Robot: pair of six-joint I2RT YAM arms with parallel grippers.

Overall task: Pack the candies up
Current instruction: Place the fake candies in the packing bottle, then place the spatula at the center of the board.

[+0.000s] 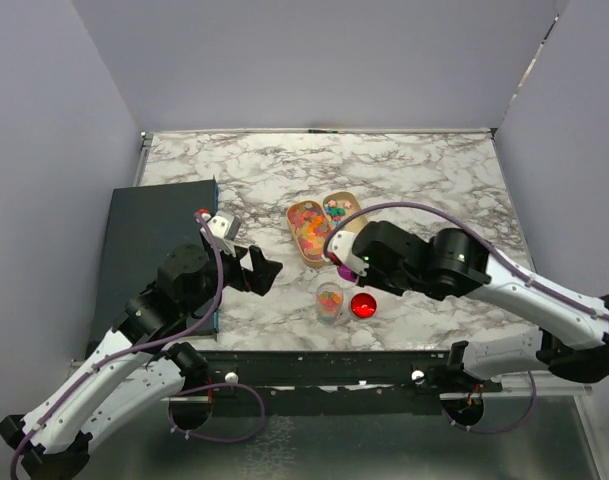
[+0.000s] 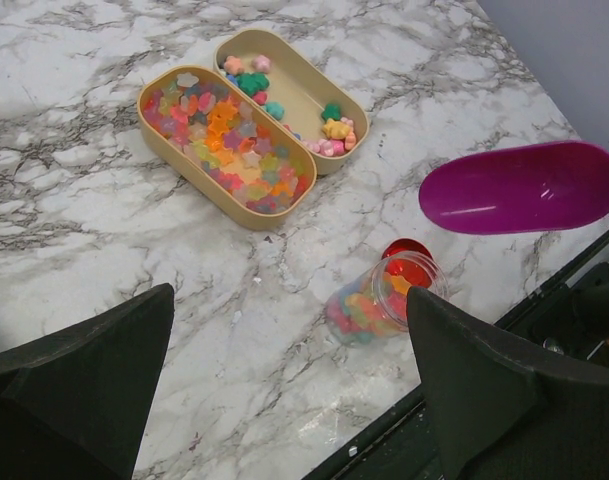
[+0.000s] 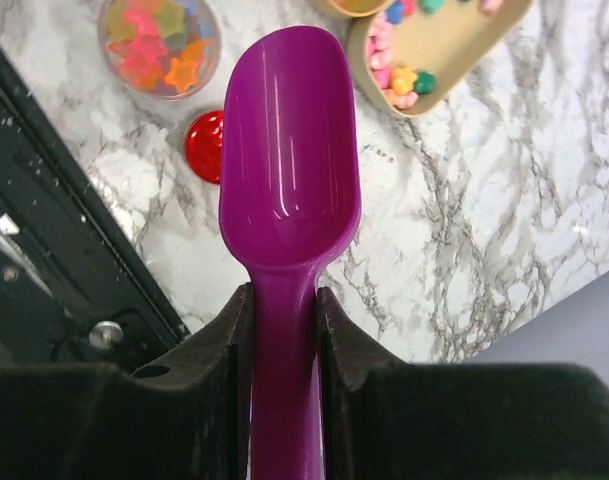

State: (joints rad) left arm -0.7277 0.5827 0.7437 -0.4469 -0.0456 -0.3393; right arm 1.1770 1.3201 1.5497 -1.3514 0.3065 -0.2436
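— Marble bench (image 1: 434,170). At the lower left of the overhead view the left gripper (image 1: 264,272) is spread and empty. Why?
— Probably waiting to steady the jar (image 1: 330,300), which stands open and part-filled at lower centre. Its red lid (image 1: 363,305) lies just to the right.
— And the right gripper (image 3: 284,340)?
— It is pinching the handle of the purple scoop (image 3: 289,150), bowl level and empty, near the jar.
— Where are the candies (image 2: 229,150)?
— Mostly heaped in the fuller tan tray (image 2: 234,220) higher up. A few are in the neighbouring tray (image 2: 299,95), and some are already in the jar.

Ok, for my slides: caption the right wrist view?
Right gripper holds empty purple scoop near candy jar, red lid, tan tray.
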